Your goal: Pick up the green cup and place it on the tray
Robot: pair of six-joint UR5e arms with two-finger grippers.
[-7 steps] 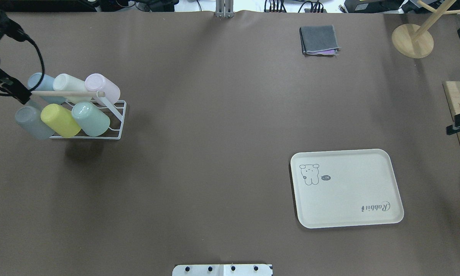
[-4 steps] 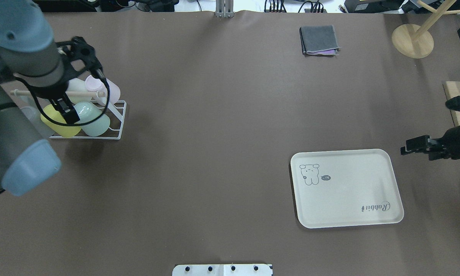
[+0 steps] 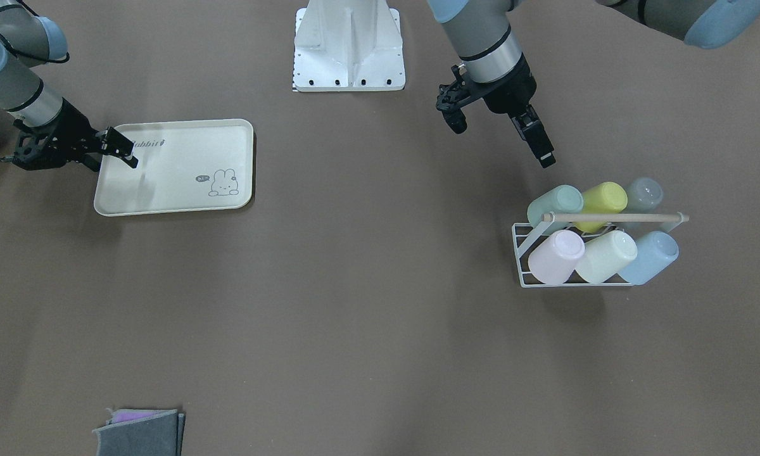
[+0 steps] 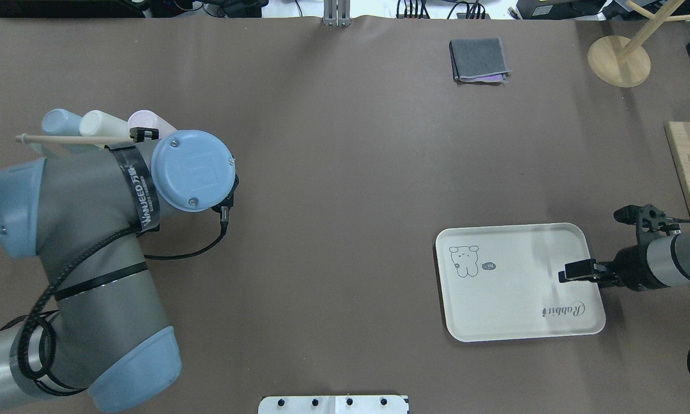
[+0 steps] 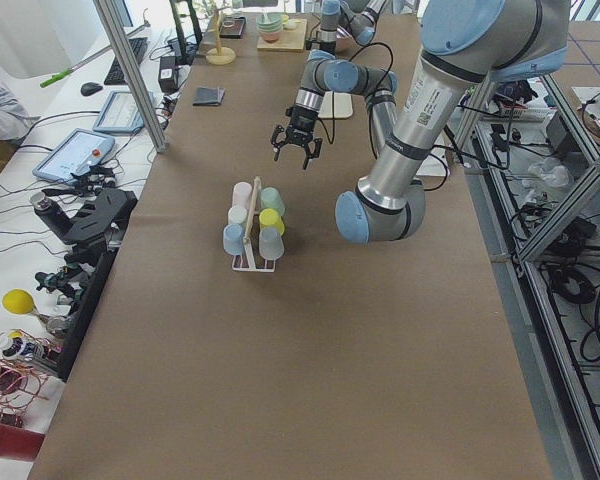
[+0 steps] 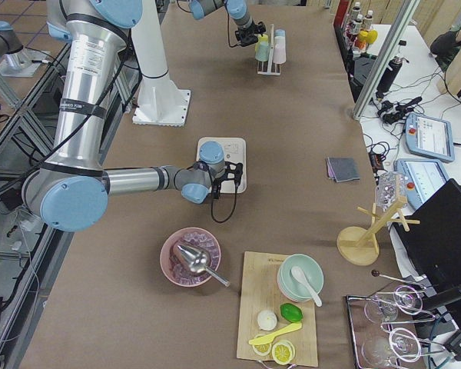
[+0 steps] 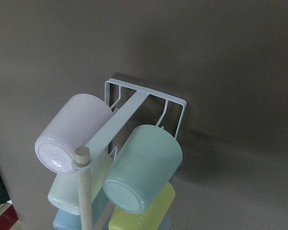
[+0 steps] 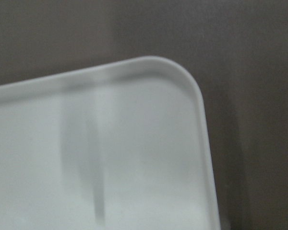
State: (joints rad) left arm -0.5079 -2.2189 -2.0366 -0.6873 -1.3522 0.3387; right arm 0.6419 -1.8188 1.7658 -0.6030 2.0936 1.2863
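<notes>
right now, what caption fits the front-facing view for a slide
Open left gripper near a rack of six cups, green cup among them; open right gripper over the tray.

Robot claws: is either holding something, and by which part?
Nothing is held. The left gripper is open near the rack with the green cup; the right gripper is open at the edge of the tray.

Bright, even overhead light fell on the matte table (image 4: 333,172). A soft shadow lay beside the cup rack (image 3: 520,250). The right wrist view of the tray (image 8: 149,143) was blurred, perhaps out of focus; the other views were sharp.
</notes>
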